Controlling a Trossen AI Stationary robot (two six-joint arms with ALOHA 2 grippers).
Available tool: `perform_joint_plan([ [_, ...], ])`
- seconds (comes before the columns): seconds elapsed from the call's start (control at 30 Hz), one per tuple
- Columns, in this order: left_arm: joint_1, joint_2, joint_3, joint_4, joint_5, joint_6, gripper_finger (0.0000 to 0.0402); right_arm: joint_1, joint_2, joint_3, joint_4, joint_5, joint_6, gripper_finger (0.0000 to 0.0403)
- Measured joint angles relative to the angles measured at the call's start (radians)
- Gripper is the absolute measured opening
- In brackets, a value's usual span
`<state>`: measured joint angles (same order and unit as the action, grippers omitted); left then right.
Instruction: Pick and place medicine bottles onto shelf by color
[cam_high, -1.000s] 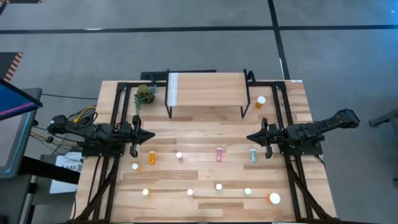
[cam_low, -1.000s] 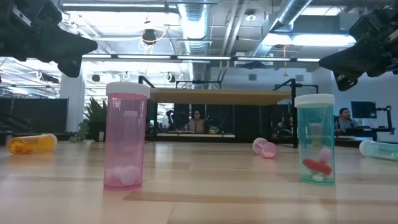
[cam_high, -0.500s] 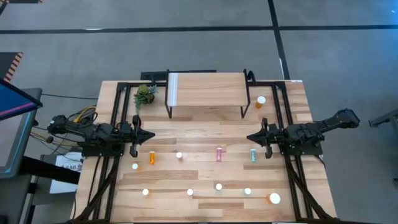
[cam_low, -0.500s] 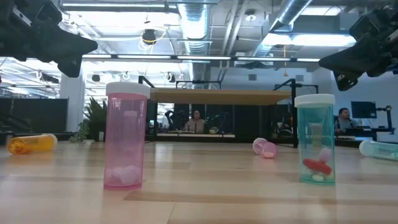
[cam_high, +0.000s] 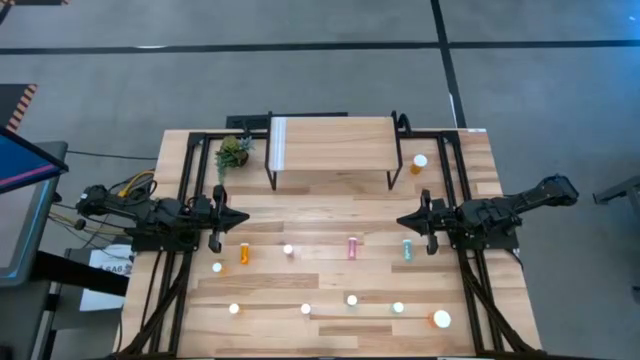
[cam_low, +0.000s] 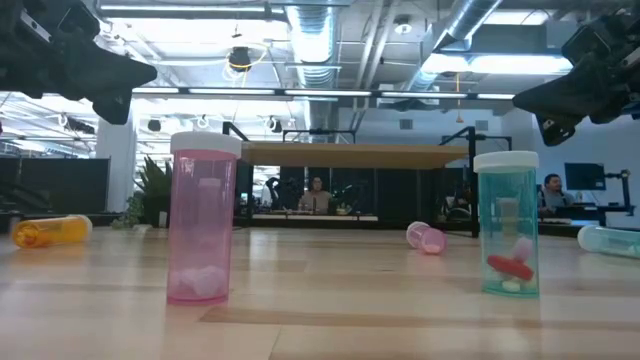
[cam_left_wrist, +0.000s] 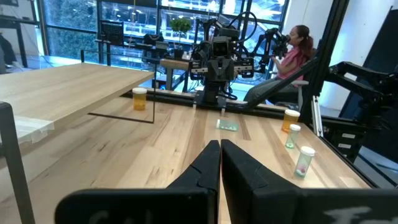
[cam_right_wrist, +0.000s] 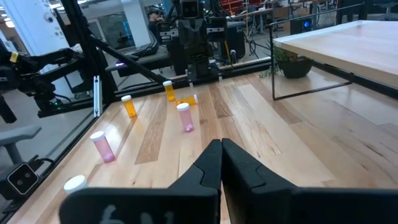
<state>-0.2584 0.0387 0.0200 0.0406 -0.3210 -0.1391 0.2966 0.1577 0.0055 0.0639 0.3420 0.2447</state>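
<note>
The medicine bottles are scattered over the near half of the wooden table: an orange one, a pink one and a teal one lie on their sides, and several stand upright showing white caps. A large orange bottle stands near right, and another orange one stands beside the shelf, which stands on thin black legs at the far middle. My left gripper hovers shut at the left. My right gripper hovers shut at the right. Both point level toward each other, above the table.
A small potted plant stands left of the shelf. Black frame rails run along both table sides. In the low view a pink bottle and a teal bottle stand close by. A person sits beyond the table.
</note>
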Motion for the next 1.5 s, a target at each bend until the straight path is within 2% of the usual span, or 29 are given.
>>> perform_joint_plan([
  [0.57, 0.0, 0.0, 0.0, 0.0, 0.0, 0.0, 0.0, 0.0, 0.0, 0.0, 0.0, 0.0, -0.001, 0.0028],
  [0.83, 0.0, 0.0, 0.0, 0.0, 0.0, 0.0, 0.0, 0.0, 0.0, 0.0, 0.007, 0.0, -0.182, 0.0027],
  [1.2, 0.0, 0.0, 0.0, 0.0, 0.0, 0.0, 0.0, -0.006, 0.0, 0.0, 0.26, 0.001, -0.227, 0.0027],
  [1.5, 0.0, 0.0, 0.0, 0.0, 0.0, 0.0, 0.0, -0.047, -0.001, 0.048, 0.287, 0.029, -0.288, 0.0025],
])
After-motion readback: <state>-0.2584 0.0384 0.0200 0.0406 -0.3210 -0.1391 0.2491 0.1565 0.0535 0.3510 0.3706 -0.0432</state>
